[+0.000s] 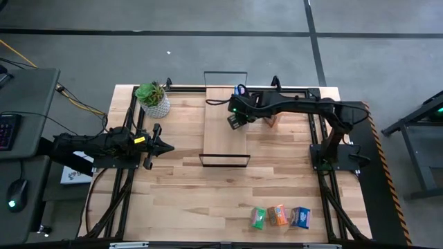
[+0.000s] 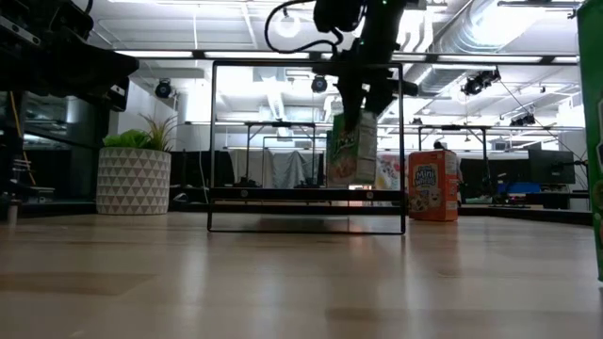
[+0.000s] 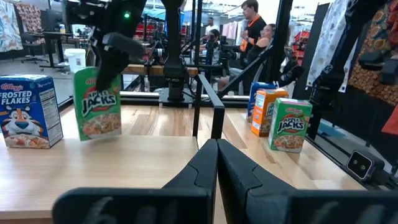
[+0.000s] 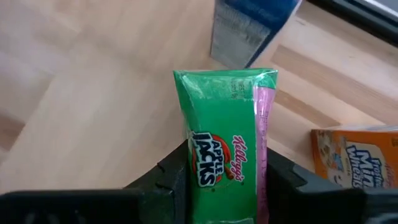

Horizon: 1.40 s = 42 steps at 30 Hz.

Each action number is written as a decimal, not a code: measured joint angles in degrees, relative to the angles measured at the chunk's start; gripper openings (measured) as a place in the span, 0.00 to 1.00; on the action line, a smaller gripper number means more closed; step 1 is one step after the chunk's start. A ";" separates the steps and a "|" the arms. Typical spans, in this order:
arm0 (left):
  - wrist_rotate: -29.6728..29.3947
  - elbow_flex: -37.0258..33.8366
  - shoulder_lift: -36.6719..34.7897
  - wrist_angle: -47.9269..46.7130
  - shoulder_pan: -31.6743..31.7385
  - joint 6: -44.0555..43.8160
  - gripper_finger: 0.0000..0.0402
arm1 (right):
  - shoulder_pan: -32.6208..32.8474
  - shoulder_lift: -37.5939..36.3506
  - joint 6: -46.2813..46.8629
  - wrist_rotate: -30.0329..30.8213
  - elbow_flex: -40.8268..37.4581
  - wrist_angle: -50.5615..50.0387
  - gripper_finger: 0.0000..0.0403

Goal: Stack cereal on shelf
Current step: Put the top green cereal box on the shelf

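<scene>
My right gripper (image 1: 239,119) is shut on a green Apple Jacks box (image 2: 351,149) low over the light-wood shelf plank (image 1: 225,135), between its black wire end frames. A blue Frosted Flakes box (image 3: 30,111) stands on the plank toward its far end. An orange Mini Wheats box (image 2: 433,185) stands on the table just right of the shelf. Green (image 1: 258,218), orange (image 1: 277,215) and blue (image 1: 300,217) boxes stand in a row near the table's near edge. My left gripper (image 1: 163,146) is shut and empty, left of the shelf. My right gripper pinches the green box's upper end (image 4: 221,163) between its two fingers (image 4: 174,177), one on each broad face. The fingers come from above, pointing down. The box hangs below them, a little tilted. I cannot tell whether its bottom (image 3: 99,135) touches the plank.
A potted plant in a white patterned pot (image 1: 154,99) stands at the table's far left corner. The plank's near half (image 1: 225,149) is bare wood. People sit in the room beyond the table (image 3: 261,34).
</scene>
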 joint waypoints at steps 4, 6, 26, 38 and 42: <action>-0.01 0.01 0.00 0.02 -0.02 0.01 0.01 | -0.22 -0.11 1.59 2.55 0.00 1.76 0.31; 0.01 0.01 0.00 -0.01 -0.01 0.00 0.01 | -0.20 -0.11 1.53 2.29 0.00 1.76 0.31; 0.01 0.01 -0.01 0.02 -0.01 0.01 0.01 | -0.25 0.13 2.56 4.88 -0.04 2.07 0.50; -0.01 0.01 0.01 0.00 -0.02 0.00 0.01 | -0.76 0.13 2.41 5.91 -0.04 5.27 0.55; -0.01 0.01 0.01 0.00 -0.01 0.01 0.01 | -1.80 0.12 1.60 6.88 -0.04 5.92 0.55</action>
